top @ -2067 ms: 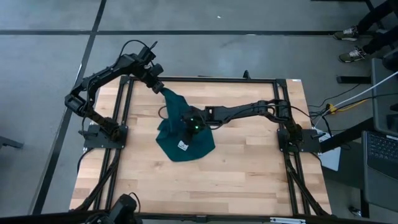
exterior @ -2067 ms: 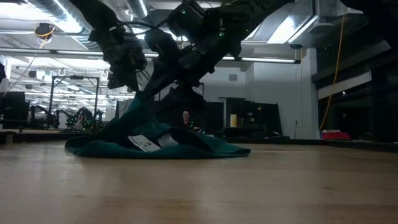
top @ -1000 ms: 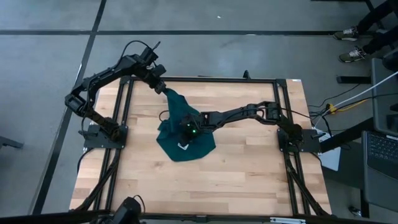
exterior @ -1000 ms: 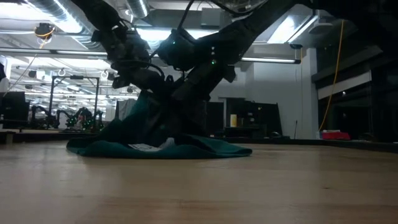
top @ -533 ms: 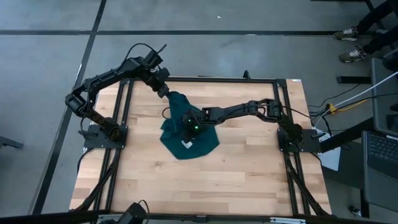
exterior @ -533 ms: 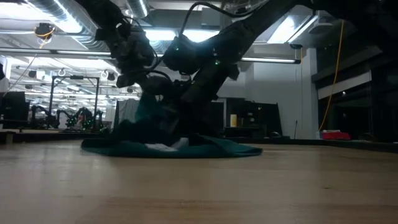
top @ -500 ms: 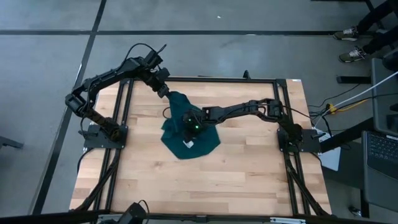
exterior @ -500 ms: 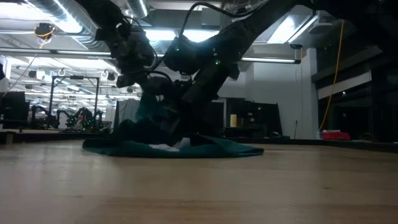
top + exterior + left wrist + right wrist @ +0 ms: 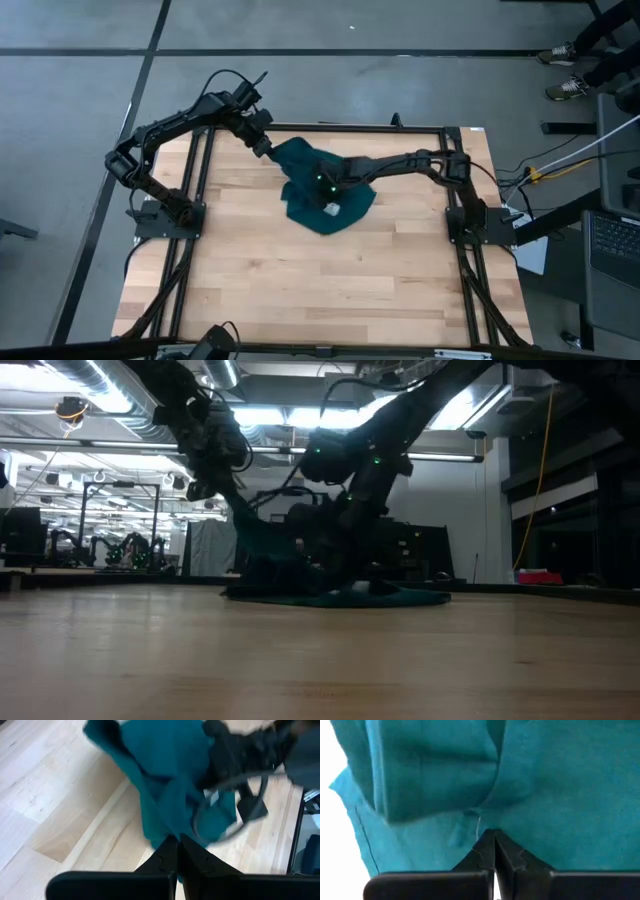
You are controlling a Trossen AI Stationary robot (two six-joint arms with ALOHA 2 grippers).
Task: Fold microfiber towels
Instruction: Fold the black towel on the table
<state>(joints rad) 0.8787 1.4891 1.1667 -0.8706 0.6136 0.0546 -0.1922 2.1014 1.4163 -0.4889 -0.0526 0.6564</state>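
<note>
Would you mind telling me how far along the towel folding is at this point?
Nothing looks folded yet: the towel lies bunched on the table. In hand: the left gripper pinches one corner, the right gripper is shut on the middle. Spreading and every fold remain.

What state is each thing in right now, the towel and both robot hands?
Towel: unfolded and bunched, one corner lifted off the table, the rest lying on the wood with its white tag showing.
Left hand: shut on the towel's raised corner at the table's far edge.
Right hand: shut on a fold in the towel's middle.
Table: bare wood around the towel.
</note>
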